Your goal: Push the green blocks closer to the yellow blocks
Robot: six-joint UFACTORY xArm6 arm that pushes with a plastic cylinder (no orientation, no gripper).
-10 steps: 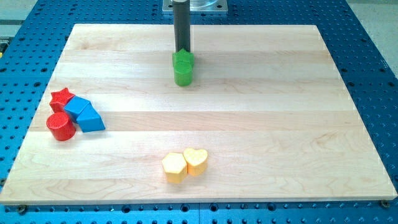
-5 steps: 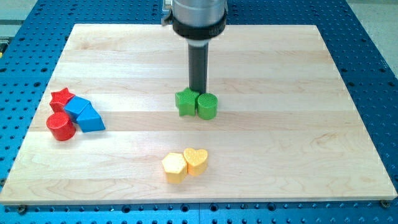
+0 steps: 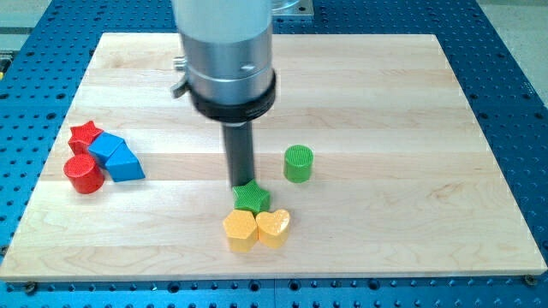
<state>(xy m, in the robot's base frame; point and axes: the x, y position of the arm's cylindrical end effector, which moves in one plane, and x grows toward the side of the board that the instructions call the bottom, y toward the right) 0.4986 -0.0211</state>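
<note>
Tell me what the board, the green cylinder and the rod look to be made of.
The board looks like light wood with a smooth, slightly satin finish: parallel plank seams and faint grain show. The green cylinder looks like matte plastic, possibly 3D-printed: fine ridges line its top and side. The rod above my tip, which touches the green star, is dark and dull, metal or plastic; I cannot tell which.

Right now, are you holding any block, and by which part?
Nothing is held; I have no gripper. My tip only presses against the far side of the green star block, which sits against the yellow blocks. The green cylinder stands apart.
</note>
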